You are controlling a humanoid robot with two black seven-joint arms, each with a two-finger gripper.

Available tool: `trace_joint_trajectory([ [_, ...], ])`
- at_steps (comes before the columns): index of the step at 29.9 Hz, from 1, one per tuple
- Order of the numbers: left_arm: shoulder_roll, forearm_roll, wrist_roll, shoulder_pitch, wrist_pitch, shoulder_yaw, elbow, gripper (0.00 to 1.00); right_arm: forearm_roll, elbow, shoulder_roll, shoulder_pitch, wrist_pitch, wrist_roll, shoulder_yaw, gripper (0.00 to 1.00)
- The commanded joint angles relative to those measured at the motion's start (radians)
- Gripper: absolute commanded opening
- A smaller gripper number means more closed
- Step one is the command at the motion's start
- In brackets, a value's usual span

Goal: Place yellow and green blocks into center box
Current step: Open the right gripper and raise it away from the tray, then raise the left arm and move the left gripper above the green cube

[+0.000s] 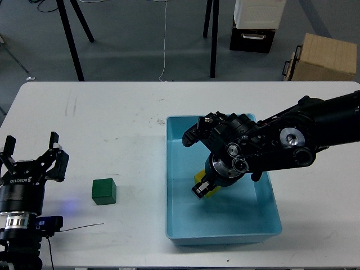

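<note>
Right now the right gripper [202, 188] is down inside the blue box [271, 194], which sits on the right half of the white table [112, 124], closer to the near edge. Its fingers are clamped on the yellow block [208, 187], which shows only as a sliver behind the wrist, low over the box floor or perhaps touching it; I cannot tell which. As I judge it, the first half of the task is at the letting-go step: the block is already within the walls, left of the box's middle, so opening the fingers should be enough.

The green block [104, 191] sits flat on the table toward the near-left corner, well apart from the box and to its left. It looks roughly cubic, so no long axis matters for the grasp. The left gripper [32, 158] hangs at the near-left edge with its fingers spread and nothing between them. The green block lies just to its right and is far nearer to it than to the right arm, so that arm looks the natural one for the pickup.
</note>
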Motion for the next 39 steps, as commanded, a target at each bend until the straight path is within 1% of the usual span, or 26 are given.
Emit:
trace_joint_trajectory([
  [1,0.0,0.0,0.0,-0.003,0.0,0.018,0.0,1.0,0.006,-0.01,-0.029,0.017,0.0,0.002,0.014,0.92],
  [2,0.0,-0.001,0.0,-0.003,0.0,0.024,0.0,1.0,0.011,-0.022,-0.052,0.023,0.0,0.006,0.03,0.92],
  [6,0.001,-0.001,-0.002,-0.005,0.0,0.025,0.002,1.0,0.033,-0.134,-0.194,0.073,0.0,0.012,0.193,0.94],
  [9,0.006,-0.003,-0.003,-0.005,0.0,0.024,0.002,1.0,0.125,-0.218,-0.283,0.078,0.0,0.01,0.29,0.96],
  [13,0.01,-0.003,0.0,-0.005,0.0,0.019,0.005,1.0,0.25,-0.306,-0.446,0.04,0.0,0.009,0.48,0.97],
  [16,0.012,-0.003,0.001,-0.011,0.0,0.018,0.008,1.0,0.419,-0.381,-0.523,-0.032,0.0,0.01,0.635,0.97],
  [20,0.012,-0.003,0.001,-0.029,0.0,0.024,0.025,1.0,0.78,-0.535,-0.602,-0.135,0.0,0.012,0.804,0.97],
  [22,0.012,-0.003,0.001,-0.034,0.0,0.025,0.026,1.0,0.924,-0.586,-0.639,-0.19,0.0,0.015,0.89,0.98],
  [24,0.012,-0.003,0.001,-0.037,0.0,0.025,0.028,1.0,1.03,-0.628,-0.653,-0.274,0.0,0.032,0.989,0.99],
  [27,0.012,-0.003,0.001,-0.048,0.0,0.027,0.04,1.0,1.113,-0.675,-0.653,-0.415,0.0,0.107,1.196,0.99],
  [29,0.012,-0.003,0.001,-0.048,0.0,0.027,0.041,1.0,1.132,-0.683,-0.653,-0.506,0.0,0.136,1.319,0.99],
  [34,0.01,-0.003,0.0,-0.048,0.0,0.025,0.041,1.0,1.26,-0.656,-0.655,-0.761,0.0,0.142,1.566,0.99],
  [37,0.01,-0.001,-0.002,-0.048,0.0,0.025,0.038,1.0,1.342,-0.53,-0.695,-0.961,0.0,0.142,1.701,0.99],
  [39,0.01,-0.001,-0.002,-0.048,0.0,0.024,0.037,1.0,1.363,-0.435,-0.699,-1.11,0.0,0.142,1.79,0.99],
])
